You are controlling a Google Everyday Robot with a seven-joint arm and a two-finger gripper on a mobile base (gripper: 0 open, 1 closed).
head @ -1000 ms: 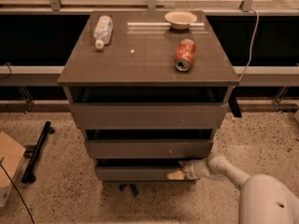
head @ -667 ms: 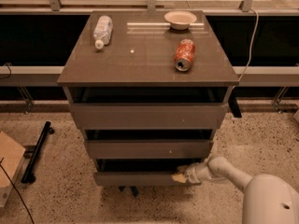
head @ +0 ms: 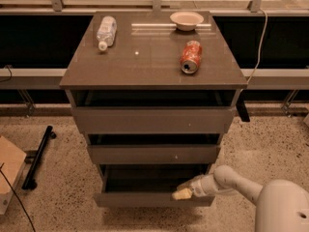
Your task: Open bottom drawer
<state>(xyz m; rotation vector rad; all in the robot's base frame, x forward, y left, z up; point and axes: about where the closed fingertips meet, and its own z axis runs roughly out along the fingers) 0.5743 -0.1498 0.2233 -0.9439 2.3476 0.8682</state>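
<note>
The bottom drawer (head: 145, 200) is the lowest of three grey-brown drawers in the cabinet. Its slim flat front stands out toward me, further than the middle drawer (head: 154, 154) above, and a dark gap shows behind it. My gripper (head: 182, 194) reaches in from the lower right on a white arm. Its pale tip sits at the top edge of the bottom drawer's front, right of centre.
On the cabinet top (head: 145, 66) lie a plastic bottle (head: 105, 31), a red can (head: 190, 57) on its side and a white bowl (head: 187, 20). A black bar (head: 38, 156) and a cardboard box (head: 9, 166) lie on the floor at left.
The bottom drawer's front has come further out toward me and lower in view. My gripper has moved with it.
</note>
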